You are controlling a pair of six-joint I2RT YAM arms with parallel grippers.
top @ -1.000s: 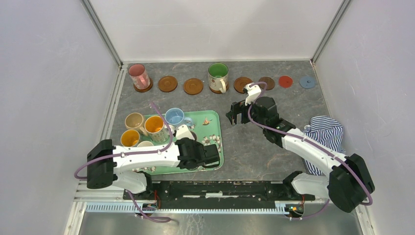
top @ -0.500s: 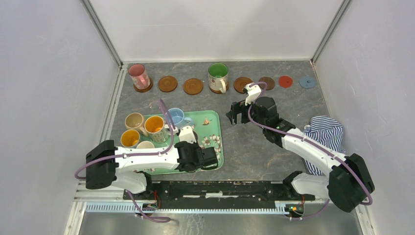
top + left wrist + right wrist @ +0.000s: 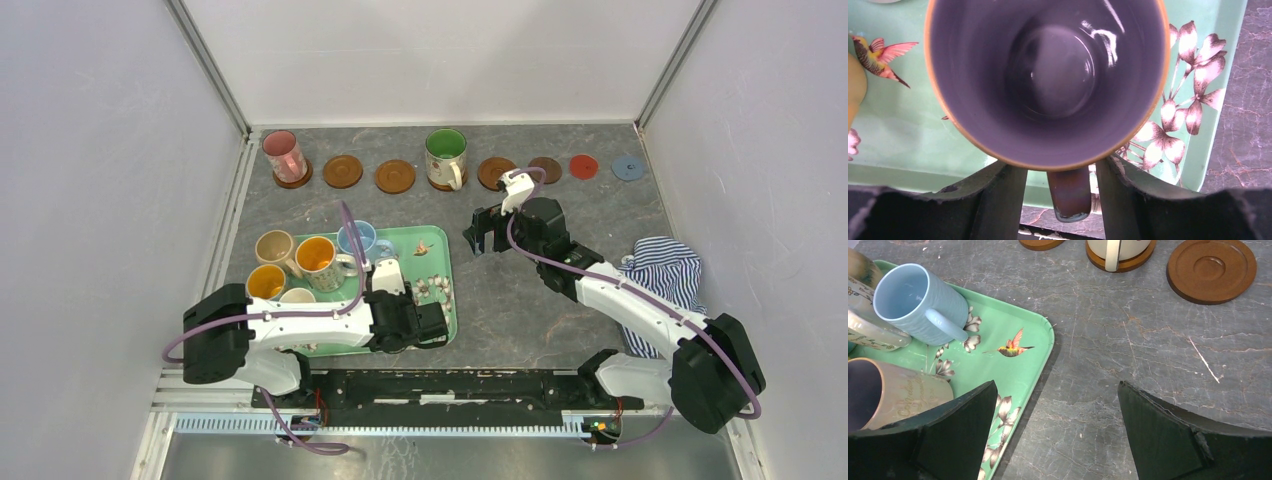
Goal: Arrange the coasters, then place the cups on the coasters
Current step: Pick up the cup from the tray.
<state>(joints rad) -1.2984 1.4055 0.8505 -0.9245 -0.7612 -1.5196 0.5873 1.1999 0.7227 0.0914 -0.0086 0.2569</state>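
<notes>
The left gripper has its two dark fingers parted to either side of the stubby brown handle of a ceramic mug with a lilac inside and an orange rim. A sliver of gap shows between the handle and each finger, so the jaws straddle it and do not pinch it. The mug is over the near right corner of the green floral tray, with its handle reaching out past the tray's near lip. Its base rests on the tray.

The right gripper is spread wide with nothing between its fingers. It hovers above bare grey stone just off the tray's far right corner.

On the far left part of the tray stand a light blue mug, an orange-lined mug, a tan mug and a yellow-lined mug. Beyond the tray's far edge runs a row of round coasters. A pink cup and a green-lined mug already stand on wooden discs. Bare ringed wooden coasters lie between and beside them, and smaller dark brown, red and blue-grey discs trail off to the right.

The coasters look arranged and the work seems to be cup placing, with the lilac mug next. That calls for a firm pinch on the handle, a lift clear of the tray lip, and a level carry to a bare wooden coaster.
</notes>
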